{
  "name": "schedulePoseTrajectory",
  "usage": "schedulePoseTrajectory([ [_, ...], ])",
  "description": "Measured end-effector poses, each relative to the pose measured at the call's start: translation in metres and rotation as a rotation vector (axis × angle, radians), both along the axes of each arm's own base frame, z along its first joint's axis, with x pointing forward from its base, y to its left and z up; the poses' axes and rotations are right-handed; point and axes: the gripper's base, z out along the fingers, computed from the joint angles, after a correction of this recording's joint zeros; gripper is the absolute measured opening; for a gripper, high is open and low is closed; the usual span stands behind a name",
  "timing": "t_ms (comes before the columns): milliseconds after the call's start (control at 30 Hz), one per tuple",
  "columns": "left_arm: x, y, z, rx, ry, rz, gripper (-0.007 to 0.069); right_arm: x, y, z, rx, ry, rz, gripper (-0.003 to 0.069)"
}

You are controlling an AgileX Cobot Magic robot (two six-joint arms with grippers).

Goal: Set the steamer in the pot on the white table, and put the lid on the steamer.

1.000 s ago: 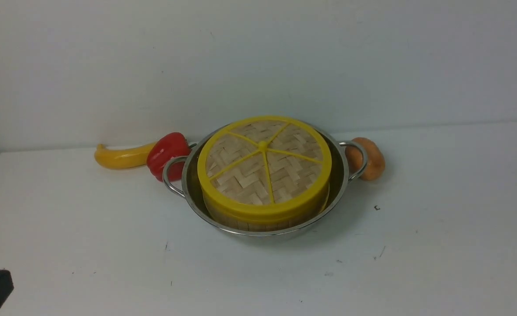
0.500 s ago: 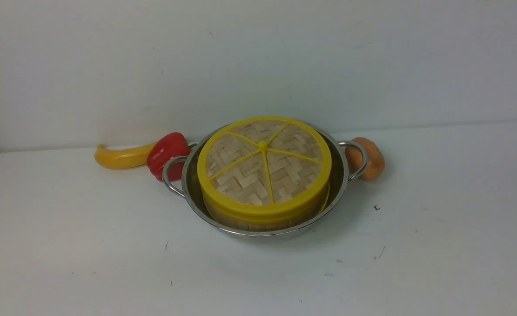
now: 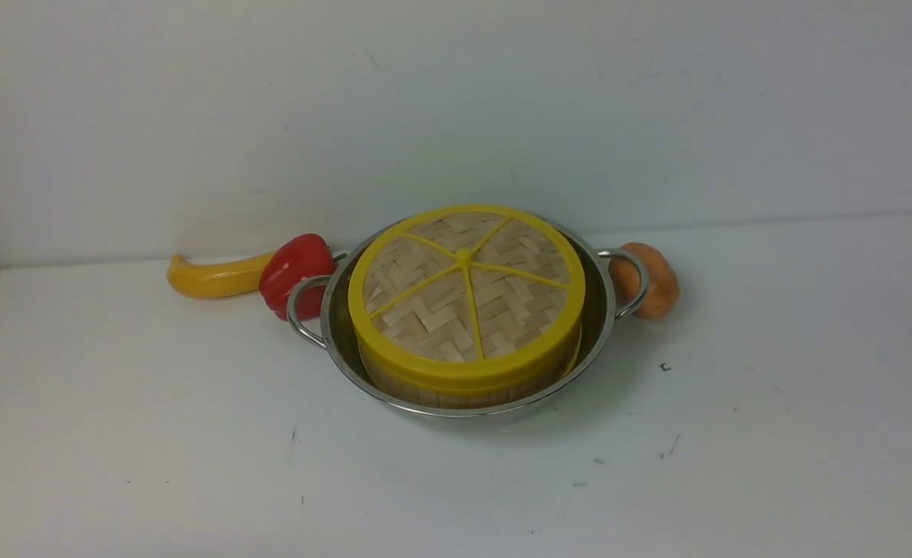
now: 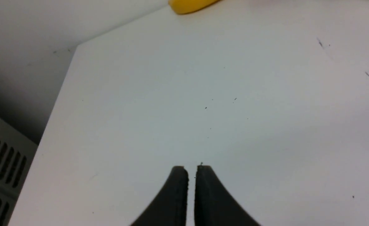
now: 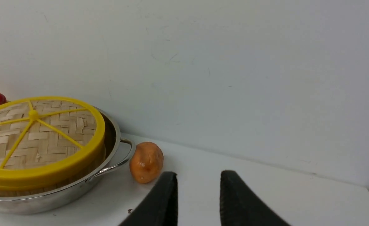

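The pot [image 3: 467,333] sits on the white surface [image 3: 153,434], near the wall. It is shiny and has a loop handle on each side. Inside the pot is the steamer [image 3: 456,391]. Only a thin strip of its bamboo side shows under the lid. The lid [image 3: 465,291] lies flat on top of the steamer and covers it all, so what is in the steamer cannot be seen. There is a gap between the steamer and the pot's far wall. A red pepper [image 3: 294,273] touches the pot's left handle, and a yellow banana [image 3: 211,277] lies just past the pepper, farther from the pot. A brown potato [image 3: 657,280] sits right beside the pot's right handle. The left end effector [image 4: 192,175] is well away from the pot, over bare surface, with its fingers almost together and nothing between them. Only the banana's tip shows in its view. The right end effector [image 5: 198,185] is well away from the potato, on the side away from the pot, with its fingers apart and empty. Both arms are out of the front view.
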Motion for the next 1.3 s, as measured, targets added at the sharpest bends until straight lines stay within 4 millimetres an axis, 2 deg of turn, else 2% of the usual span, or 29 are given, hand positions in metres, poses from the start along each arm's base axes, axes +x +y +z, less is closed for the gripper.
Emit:
schedulePoseTrajectory([
  [600, 0.0, 0.0, 0.0, 0.0, -0.001, 0.0, 0.0031, -0.001, -0.002, -0.005, -0.003, -0.003, -0.021, 0.0242],
  [700, 0.0, 0.0, 0.0, 0.0, -0.001, 0.0, 0.0031, -0.003, -0.01, -0.032, 0.043, 0.053, -0.118, 0.0242],
  [767, 0.0, 0.0, 0.0, 0.001, -0.001, -0.001, 0.0031, -0.006, -0.015, -0.063, 0.075, 0.106, -0.181, 0.0242],
  [900, 0.0, 0.0, 0.0, 0.001, -0.001, -0.001, 0.0031, -0.015, -0.019, -0.099, 0.119, 0.087, -0.236, 0.0242],
  [1133, 0.0, 0.0, 0.0, 0.001, -0.001, -0.001, 0.0031, -0.027, -0.019, -0.132, 0.132, -0.018, -0.241, 0.0242],
  [1300, 0.0, 0.0, 0.0, 0.001, -0.001, -0.001, 0.0031, -0.031, -0.019, -0.13, 0.136, -0.057, -0.239, 0.0242],
])
